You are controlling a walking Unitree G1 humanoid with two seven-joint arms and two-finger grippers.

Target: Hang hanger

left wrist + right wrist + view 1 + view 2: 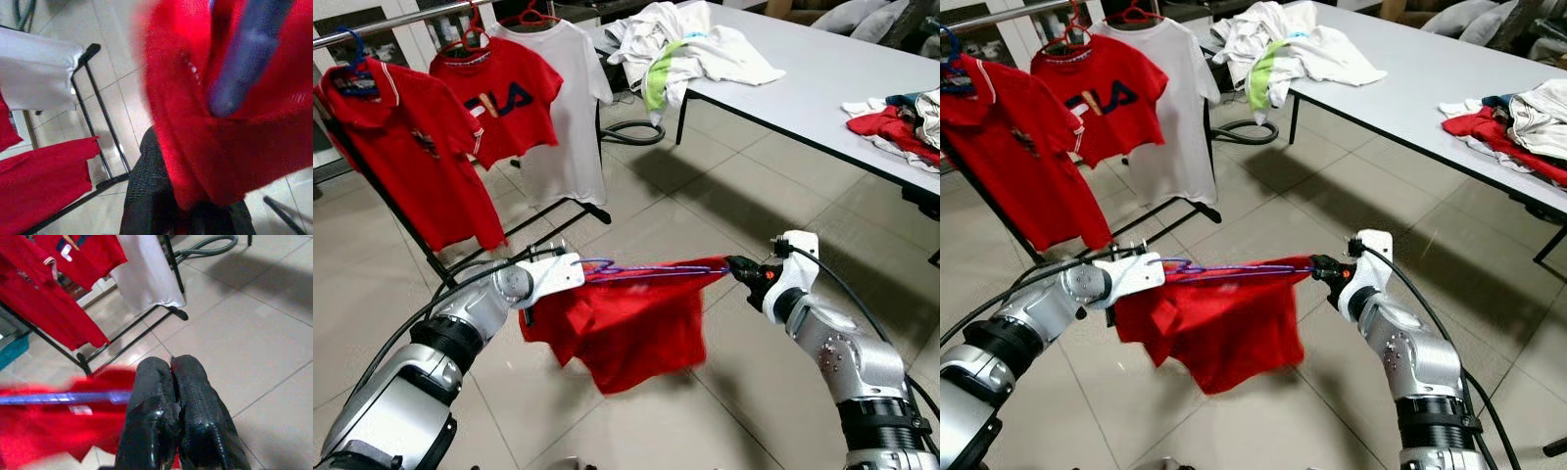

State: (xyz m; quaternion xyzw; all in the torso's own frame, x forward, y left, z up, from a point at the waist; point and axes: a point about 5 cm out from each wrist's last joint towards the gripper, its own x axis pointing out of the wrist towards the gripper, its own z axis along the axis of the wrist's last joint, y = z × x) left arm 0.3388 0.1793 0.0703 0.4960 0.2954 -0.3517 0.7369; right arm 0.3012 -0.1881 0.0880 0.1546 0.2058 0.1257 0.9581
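Observation:
A red shirt (626,328) hangs alongside a purple hanger (641,270), stretched level between my two grippers above the tiled floor. My left gripper (570,274) is at the hanger's hook end; in the left wrist view red cloth (220,147) drapes over a black finger (146,196) beside the hanger bar (244,58). My right gripper (736,266) is shut on the shirt's other shoulder, its fingers (190,396) pressed together. The clothes rail (401,22) stands to the far left, ahead of me.
On the rail hang a red polo (401,147), a red FILA shirt (499,98) and a white shirt (566,108). The rack's black feet (558,211) reach across the floor. A grey table (832,73) with clothes piles (680,44) stands on the right. A hose (631,132) lies beneath it.

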